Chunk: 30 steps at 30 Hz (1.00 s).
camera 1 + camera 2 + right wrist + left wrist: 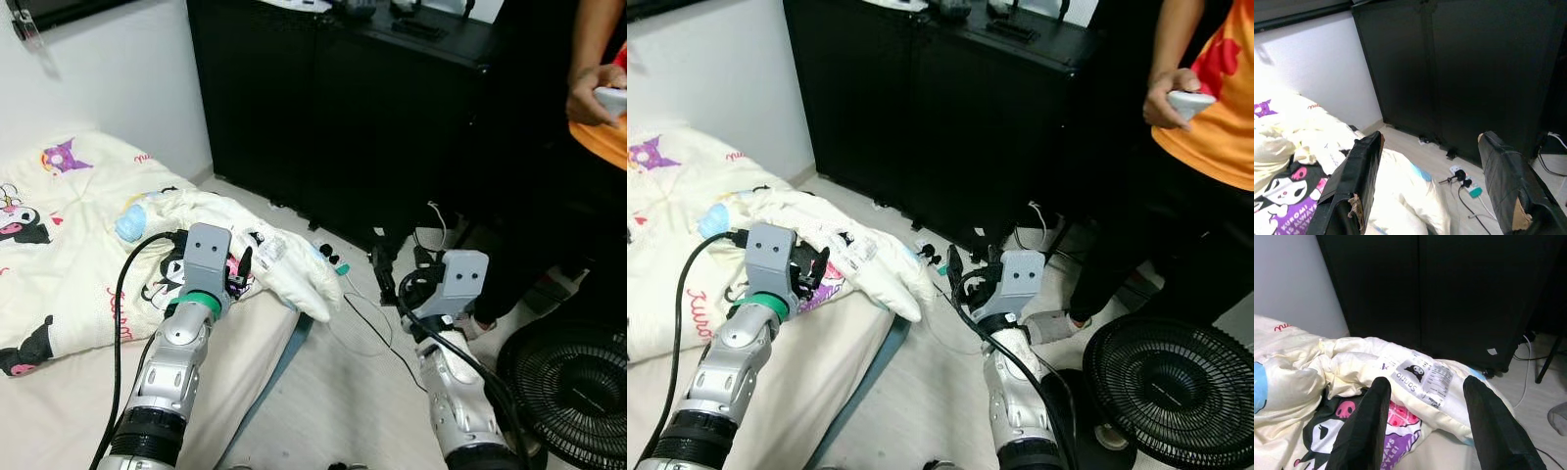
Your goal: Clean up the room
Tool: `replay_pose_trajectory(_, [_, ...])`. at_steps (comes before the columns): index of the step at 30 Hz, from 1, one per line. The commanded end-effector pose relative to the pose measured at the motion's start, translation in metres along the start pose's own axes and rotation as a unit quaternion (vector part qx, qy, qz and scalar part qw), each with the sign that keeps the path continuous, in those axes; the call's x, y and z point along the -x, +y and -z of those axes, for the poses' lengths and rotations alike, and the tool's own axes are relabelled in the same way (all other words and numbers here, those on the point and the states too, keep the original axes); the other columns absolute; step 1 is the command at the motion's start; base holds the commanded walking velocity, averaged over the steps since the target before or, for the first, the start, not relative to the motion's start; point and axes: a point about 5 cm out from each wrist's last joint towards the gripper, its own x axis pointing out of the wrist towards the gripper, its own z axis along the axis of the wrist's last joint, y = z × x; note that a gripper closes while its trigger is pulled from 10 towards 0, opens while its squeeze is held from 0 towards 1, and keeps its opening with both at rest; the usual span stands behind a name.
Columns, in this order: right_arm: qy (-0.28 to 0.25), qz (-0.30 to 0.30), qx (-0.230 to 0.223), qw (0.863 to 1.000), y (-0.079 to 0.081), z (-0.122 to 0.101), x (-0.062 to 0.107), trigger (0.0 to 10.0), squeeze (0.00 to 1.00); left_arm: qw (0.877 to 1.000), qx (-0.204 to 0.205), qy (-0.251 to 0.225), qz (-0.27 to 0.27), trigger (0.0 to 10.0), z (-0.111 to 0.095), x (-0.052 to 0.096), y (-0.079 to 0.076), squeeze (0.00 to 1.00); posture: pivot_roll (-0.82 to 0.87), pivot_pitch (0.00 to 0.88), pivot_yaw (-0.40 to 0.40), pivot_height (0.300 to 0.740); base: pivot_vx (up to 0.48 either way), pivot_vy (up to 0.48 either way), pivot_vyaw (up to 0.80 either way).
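A cream blanket (294, 269) printed with cartoon characters lies bunched on the bed, one corner hanging over the mattress (245, 362) edge toward the floor. My left gripper (238, 266) hovers just over that bunched part, open, with nothing between its fingers. In the left wrist view the left gripper (1426, 382) frames the blanket's white care label (1422, 374). My right gripper (384, 272) is open above the floor, to the right of the hanging corner. The right wrist view shows the right gripper (1430, 142) with worn fingertips and the blanket (1400, 196) below.
A tall black cabinet (372, 108) stands behind. A power strip and cables (335, 264) lie on the floor at its foot. A black floor fan (573, 392) is at lower right. A person (1205, 117) in an orange shirt stands at right holding a white device.
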Motion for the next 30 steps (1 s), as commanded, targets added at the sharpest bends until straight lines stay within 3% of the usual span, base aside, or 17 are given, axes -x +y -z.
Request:
replay_pose_trajectory(1, [0.011, 0.007, 0.003, 1.000, -0.003, 0.006, 0.004, 10.0, 0.00, 1.000, 0.002, 0.015, 0.004, 10.0, 0.008, 0.002, -0.002, 0.00, 0.05, 0.059, 0.020, 0.713, 0.000, 0.000, 0.00])
replay_pose_trajectory(18, [0.008, 0.020, 0.003, 1.000, -0.007, 0.004, 0.004, 10.0, 0.00, 0.999, 0.005, 0.011, 0.032, 10.0, 0.004, -0.002, -0.022, 0.00, 0.04, 0.058, 0.028, 0.653, 0.000, 0.000, 0.00])
replay_pose_trajectory(30, [0.007, 0.024, 0.002, 1.000, -0.007, 0.004, 0.004, 10.0, 0.00, 0.999, 0.004, 0.012, 0.033, 10.0, 0.005, -0.001, -0.021, 0.00, 0.05, 0.060, 0.031, 0.603, 0.000, 0.000, 0.00])
